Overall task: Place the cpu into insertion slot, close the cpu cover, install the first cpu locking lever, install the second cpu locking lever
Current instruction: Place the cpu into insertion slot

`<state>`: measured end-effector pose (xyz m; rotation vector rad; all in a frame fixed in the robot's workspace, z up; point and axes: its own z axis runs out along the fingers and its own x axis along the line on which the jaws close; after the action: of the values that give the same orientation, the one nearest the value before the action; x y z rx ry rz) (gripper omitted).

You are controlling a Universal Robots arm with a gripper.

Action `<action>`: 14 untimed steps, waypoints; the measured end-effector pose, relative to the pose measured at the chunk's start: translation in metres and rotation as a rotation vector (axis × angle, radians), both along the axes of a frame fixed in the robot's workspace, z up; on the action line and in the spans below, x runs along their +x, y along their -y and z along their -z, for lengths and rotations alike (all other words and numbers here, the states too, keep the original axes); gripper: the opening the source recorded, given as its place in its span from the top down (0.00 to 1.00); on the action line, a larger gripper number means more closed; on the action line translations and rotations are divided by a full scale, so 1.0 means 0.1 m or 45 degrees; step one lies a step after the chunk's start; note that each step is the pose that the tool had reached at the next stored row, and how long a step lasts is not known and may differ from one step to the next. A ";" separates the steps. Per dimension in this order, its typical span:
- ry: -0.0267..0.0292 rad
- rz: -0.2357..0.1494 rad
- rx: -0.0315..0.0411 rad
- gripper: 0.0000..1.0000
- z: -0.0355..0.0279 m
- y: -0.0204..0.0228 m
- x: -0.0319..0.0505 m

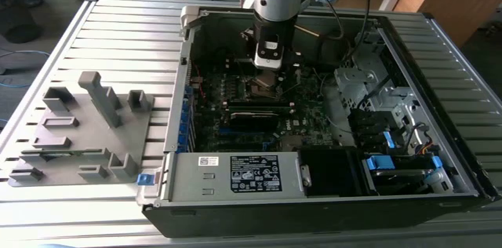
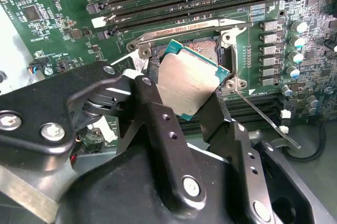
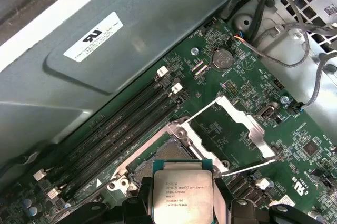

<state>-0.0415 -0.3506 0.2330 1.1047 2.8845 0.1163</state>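
Exterior view: the arm's black hand (image 1: pixel 267 77) hangs inside the open black computer case (image 1: pixel 314 218), which lies toward the exterior view's right edge of the slatted grey metal bench (image 1: pixel 117 30).
Second wrist view: the hand (image 2: pixel 184 95) clamps the small square silver-topped cpu (image 2: pixel 187 79), tilted, just above the dark square insertion slot (image 2: pixel 208 50).
First wrist view: the cpu (image 3: pixel 179 195) overlaps the insertion slot (image 3: pixel 160 156); the silver windowed cpu cover (image 3: pixel 256 129) stands swung open beside it.

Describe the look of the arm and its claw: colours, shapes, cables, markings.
The arm is a round silver-grey tube with a dark band, ending in a white-and-black block. Black cables run beside it. The claw is matte black metal, built from flat linked bars and two slim fingers, and studded with silver screws.
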 end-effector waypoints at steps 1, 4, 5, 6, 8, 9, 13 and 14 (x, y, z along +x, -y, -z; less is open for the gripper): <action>0.0000 0.001 0.0000 0.46 0.000 0.000 0.000; 0.0001 0.052 0.0002 0.46 0.003 -0.001 0.000; 0.0000 0.076 0.0000 0.46 0.004 0.000 0.000; 0.0000 0.099 0.0000 0.46 0.005 0.000 0.000; 0.0000 0.145 0.0001 0.46 0.007 0.000 0.000; 0.0000 0.168 0.0000 0.46 0.008 0.000 0.000; -0.0001 0.239 0.0000 0.46 0.010 -0.002 0.000; -0.0002 0.241 -0.0002 0.46 0.010 -0.002 0.000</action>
<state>-0.0415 -0.3504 0.2321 1.3700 2.7611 0.1079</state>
